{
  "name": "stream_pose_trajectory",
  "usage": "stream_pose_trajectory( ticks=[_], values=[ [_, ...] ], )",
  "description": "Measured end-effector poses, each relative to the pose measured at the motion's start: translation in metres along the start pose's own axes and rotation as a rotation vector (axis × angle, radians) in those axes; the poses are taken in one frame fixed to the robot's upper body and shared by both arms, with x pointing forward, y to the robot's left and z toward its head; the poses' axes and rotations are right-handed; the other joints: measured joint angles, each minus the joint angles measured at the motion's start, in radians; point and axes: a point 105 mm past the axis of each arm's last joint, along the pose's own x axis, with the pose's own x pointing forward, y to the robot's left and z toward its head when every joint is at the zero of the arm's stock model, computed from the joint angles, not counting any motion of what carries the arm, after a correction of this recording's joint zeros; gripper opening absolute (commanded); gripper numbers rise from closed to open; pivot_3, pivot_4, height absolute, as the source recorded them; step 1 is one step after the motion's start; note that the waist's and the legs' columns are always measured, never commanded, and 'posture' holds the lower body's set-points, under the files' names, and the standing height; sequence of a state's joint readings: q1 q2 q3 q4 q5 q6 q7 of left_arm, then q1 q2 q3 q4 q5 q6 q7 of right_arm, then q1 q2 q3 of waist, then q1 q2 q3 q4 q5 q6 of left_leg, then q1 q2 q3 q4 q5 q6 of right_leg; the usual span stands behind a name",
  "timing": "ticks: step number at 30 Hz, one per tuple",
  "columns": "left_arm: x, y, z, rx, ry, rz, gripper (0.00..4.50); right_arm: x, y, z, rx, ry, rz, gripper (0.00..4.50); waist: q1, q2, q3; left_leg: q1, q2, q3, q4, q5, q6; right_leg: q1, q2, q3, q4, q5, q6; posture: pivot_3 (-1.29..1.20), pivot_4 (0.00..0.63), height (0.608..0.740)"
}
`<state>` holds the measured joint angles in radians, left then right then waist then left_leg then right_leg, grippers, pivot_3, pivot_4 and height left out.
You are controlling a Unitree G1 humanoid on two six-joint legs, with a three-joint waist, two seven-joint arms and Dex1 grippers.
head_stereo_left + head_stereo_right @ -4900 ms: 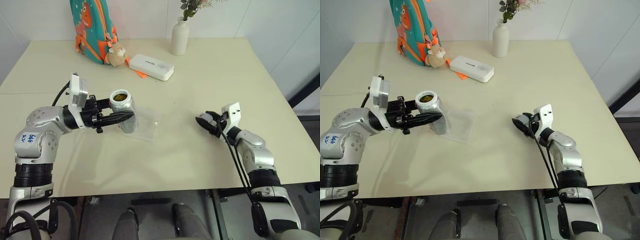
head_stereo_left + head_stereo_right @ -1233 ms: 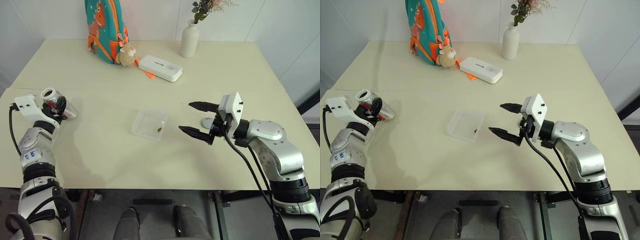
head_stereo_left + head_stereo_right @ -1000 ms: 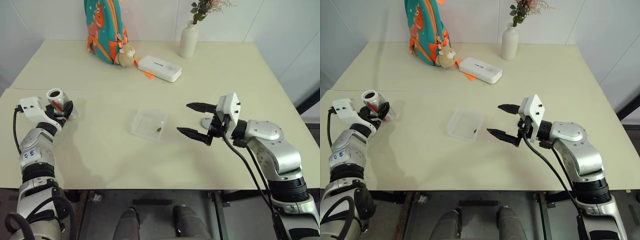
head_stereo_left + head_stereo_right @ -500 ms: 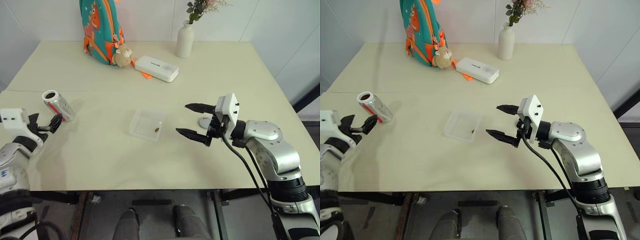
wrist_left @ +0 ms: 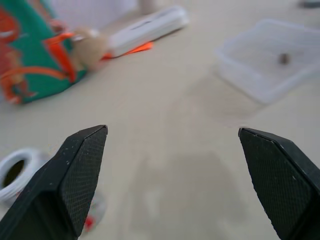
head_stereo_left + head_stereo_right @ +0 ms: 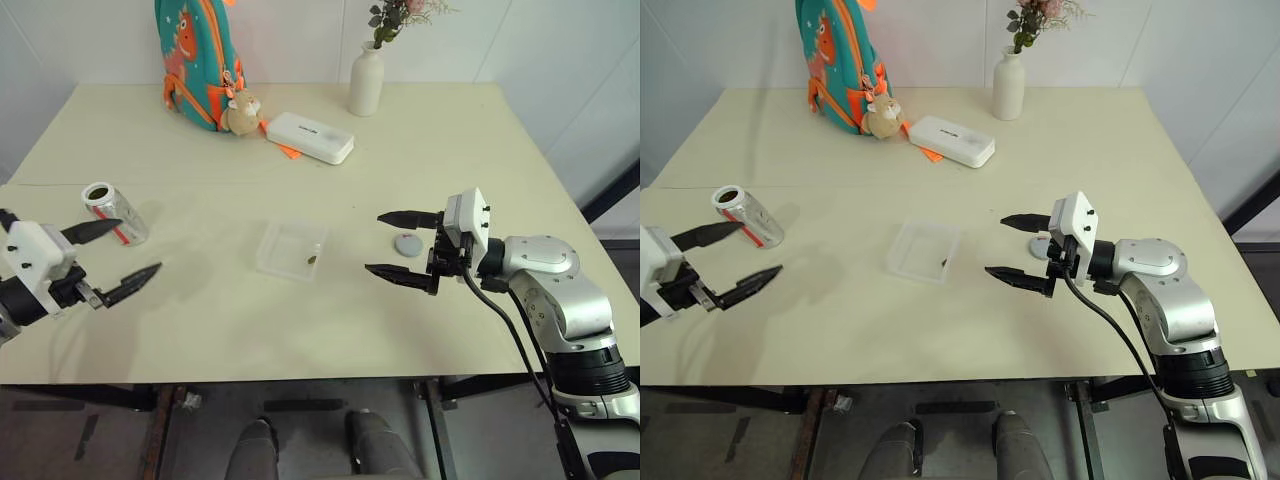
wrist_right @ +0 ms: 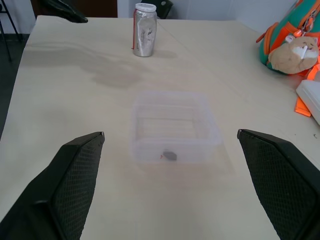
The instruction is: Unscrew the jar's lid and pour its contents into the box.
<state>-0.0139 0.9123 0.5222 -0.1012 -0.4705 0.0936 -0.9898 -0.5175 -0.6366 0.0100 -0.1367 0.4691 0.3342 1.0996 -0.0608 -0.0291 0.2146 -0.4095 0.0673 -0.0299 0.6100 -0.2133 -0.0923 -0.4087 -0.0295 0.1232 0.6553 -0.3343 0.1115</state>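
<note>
Upright, the silvery jar [image 6: 113, 213] stands open-topped, red-marked.

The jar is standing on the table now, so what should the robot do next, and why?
Probably pull both arms back. The jar stands open, a dark bit lies in the box, the lid is down, and both hands, left and right, are open.

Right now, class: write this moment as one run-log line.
jar: upright on table, uncapped, released | lid: on table beside right gripper | box: holds small dark bit | left gripper: open, empty | right gripper: open, empty
</note>
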Motion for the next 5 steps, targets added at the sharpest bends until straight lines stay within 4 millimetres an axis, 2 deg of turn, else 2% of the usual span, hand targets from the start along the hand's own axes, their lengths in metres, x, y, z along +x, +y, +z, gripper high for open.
stream_pose_trajectory(
  ticks=[3, 5],
  values=[
    [0.0073, -0.0071, 0.0066, 0.039, -0.026, -0.086, 4.47, -0.0032, 0.0017, -0.0021, 0.023, 0.012, 0.016, 4.50, -0.002, 0.000, 0.000, 0.002, 0.000, 0.002, -0.001, -0.001, 0.001, 0.000, 0.000, 0.003, 0.000, 0.001, 0.003, 0.00, 0.150, 0.740],
    [0.0108, -0.0056, 0.0122, 0.061, -0.046, -0.095, 4.47, -0.0047, 0.0022, -0.0035, 0.031, 0.014, 0.016, 4.50, -0.002, 0.000, 0.000, 0.001, 0.000, 0.003, 0.000, -0.001, 0.001, -0.001, 0.000, 0.004, 0.000, 0.006, 0.011, 0.00, 0.150, 0.740]
  ],
)
